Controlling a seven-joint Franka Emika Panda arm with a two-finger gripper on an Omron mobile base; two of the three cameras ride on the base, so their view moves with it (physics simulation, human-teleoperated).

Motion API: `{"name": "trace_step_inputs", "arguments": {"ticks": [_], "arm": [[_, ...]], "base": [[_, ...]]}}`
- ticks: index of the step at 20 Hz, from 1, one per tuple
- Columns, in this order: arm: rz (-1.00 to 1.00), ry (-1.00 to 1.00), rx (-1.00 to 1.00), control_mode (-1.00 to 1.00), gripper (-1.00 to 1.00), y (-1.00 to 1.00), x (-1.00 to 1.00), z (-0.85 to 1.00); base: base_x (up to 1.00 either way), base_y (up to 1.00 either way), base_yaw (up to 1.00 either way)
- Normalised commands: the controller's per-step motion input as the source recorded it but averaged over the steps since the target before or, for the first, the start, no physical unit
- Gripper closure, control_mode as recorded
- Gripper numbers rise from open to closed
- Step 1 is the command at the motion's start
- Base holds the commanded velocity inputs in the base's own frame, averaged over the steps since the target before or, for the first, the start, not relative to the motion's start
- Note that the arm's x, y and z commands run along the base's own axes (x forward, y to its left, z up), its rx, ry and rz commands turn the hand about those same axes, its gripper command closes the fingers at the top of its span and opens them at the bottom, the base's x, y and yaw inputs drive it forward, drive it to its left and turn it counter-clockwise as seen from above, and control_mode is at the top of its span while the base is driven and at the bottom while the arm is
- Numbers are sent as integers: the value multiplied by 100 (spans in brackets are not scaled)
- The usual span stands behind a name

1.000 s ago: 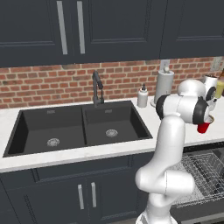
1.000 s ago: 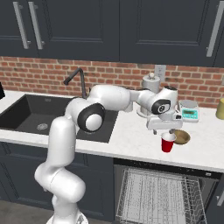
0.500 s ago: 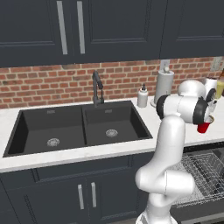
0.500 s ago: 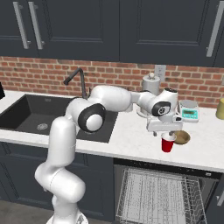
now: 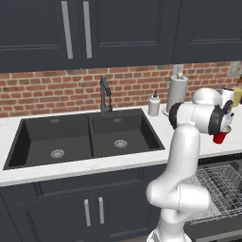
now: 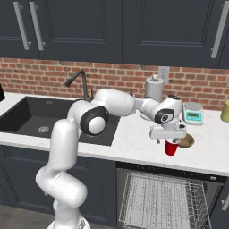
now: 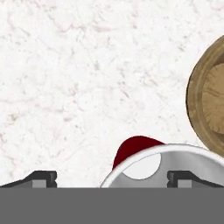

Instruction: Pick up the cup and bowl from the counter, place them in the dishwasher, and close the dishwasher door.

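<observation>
Hovering directly over the cup [image 6: 171, 147], the gripper [image 6: 168, 140] points straight down with its jaws spread wide, one fingertip [image 7: 41, 178] on each side of the rim and neither touching it. The red cup stands upright on the counter [image 6: 134, 143], near the front edge. The bowl [image 6: 186, 141] sits just beside the cup, at about 2 o'clock from it in the right base view, also on the stone. Below the counter, the dishwasher [image 6: 163, 201] stands open with its wire rack [image 6: 161, 203] pulled out. A small scale [image 6: 193, 113] rests near the brick wall at 12 o'clock from the bowl.
</observation>
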Motion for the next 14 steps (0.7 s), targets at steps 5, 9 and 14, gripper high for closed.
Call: {"name": "trace_step_inputs", "arguments": {"ticks": [5, 9, 14], "arm": [[0, 0, 0, -100, -100, 0, 0, -7], [0, 0, 0, -100, -100, 0, 0, -4], [0, 0, 0, -100, 100, 0, 0, 0]], "base": [[0, 0, 0], [0, 0, 0], [0, 0, 0]]}}
